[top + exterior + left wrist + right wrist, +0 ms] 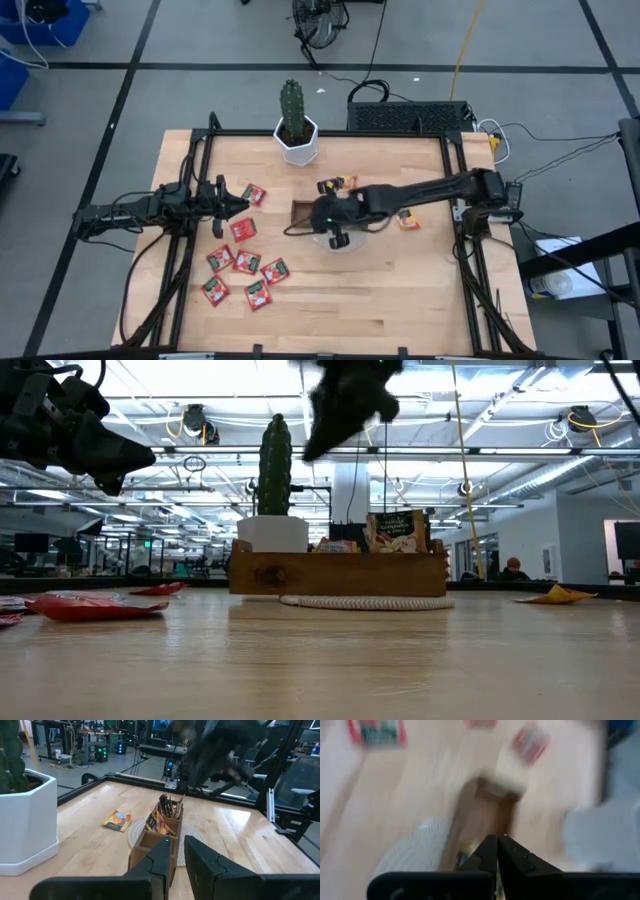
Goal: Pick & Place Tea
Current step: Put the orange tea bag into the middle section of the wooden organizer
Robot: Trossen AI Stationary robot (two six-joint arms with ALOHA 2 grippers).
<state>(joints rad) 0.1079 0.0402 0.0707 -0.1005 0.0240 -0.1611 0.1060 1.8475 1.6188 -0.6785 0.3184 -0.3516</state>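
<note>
red sachets [95, 605]: loose on table, awaiting pickup
right gripper [338, 228]: closed empty above wooden tray [302, 211], post-drop likely
left gripper [240, 205]: narrow gap, holding nothing, waits beside sachets

Pale matt wood-plank tabletop [400, 290]; brown wooden tray [340, 573]; glossy red foil-look sachets [247, 262]; smooth white planter [298, 146]; woven white mat [365, 601].

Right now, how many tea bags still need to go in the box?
Some sachets already stand in the wooden tray. The right gripper hangs over it, shut, with nothing visibly held. The left gripper waits beside the red sachets; about eight lie there, plus an orange sachet beyond the tray.
</note>
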